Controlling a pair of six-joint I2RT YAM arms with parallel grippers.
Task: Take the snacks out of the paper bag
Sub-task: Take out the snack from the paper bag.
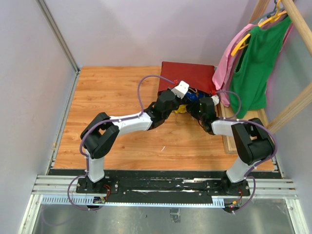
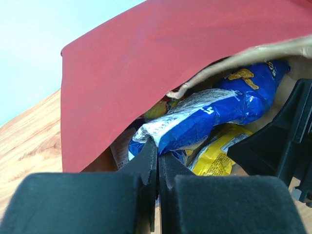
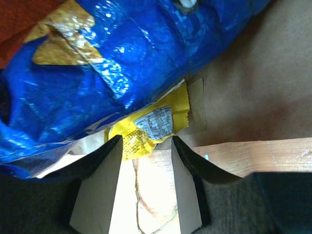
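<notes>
The red paper bag (image 1: 187, 75) lies on its side at the back of the table, its mouth toward the arms. In the left wrist view its red flap (image 2: 136, 63) hangs over the blue Doritos bag (image 2: 214, 109) and a yellow packet (image 2: 217, 156). My left gripper (image 2: 158, 146) is at the mouth, jaws shut on the near edge of the Doritos bag (image 1: 193, 96). My right gripper (image 3: 146, 144) is part open at the mouth's near edge. The yellow packet's (image 3: 151, 124) end lies between its tips, under the Doritos bag (image 3: 122, 58).
A green top (image 1: 253, 63) and a pink garment (image 1: 229, 58) hang on a wooden rack (image 1: 292, 107) at the right, close to the bag and my right arm. The right gripper's black body (image 2: 287, 131) shows beside the snacks. A wall borders the table's left side.
</notes>
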